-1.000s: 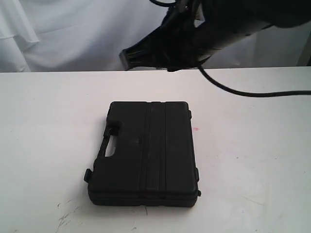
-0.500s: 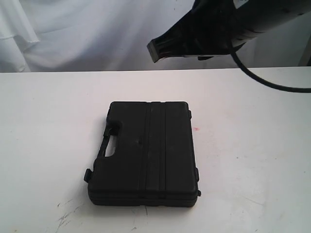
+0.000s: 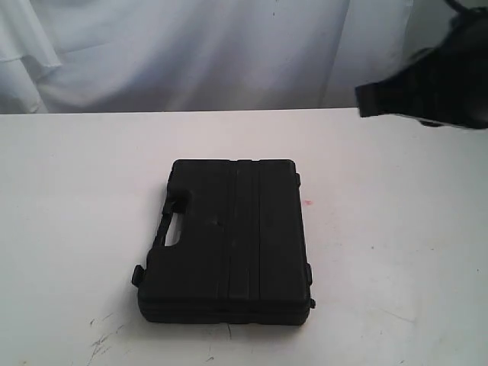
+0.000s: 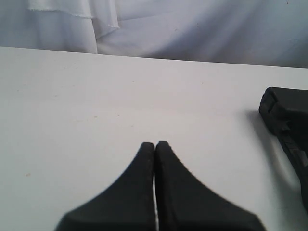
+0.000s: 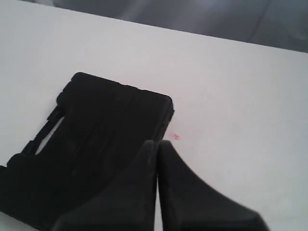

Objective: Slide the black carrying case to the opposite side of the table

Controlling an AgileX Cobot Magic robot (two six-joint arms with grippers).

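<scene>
Currently | case (image 3: 229, 244) on table (image 3: 76, 191) | right gripper (image 5: 156, 144) closed, raised clear of case | left gripper (image 4: 154, 145) closed, beside case, apart

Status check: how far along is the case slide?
Done: the slide; the case lies flat near the middle of the table. In hand: nothing; the right end effector is shut, raised off to the case's side, and the left end effector is shut over bare table, neither touching it. Left: only draw the right arm away.

All three views look obliquely down, sharing the case (image 3: 229, 236).
</scene>
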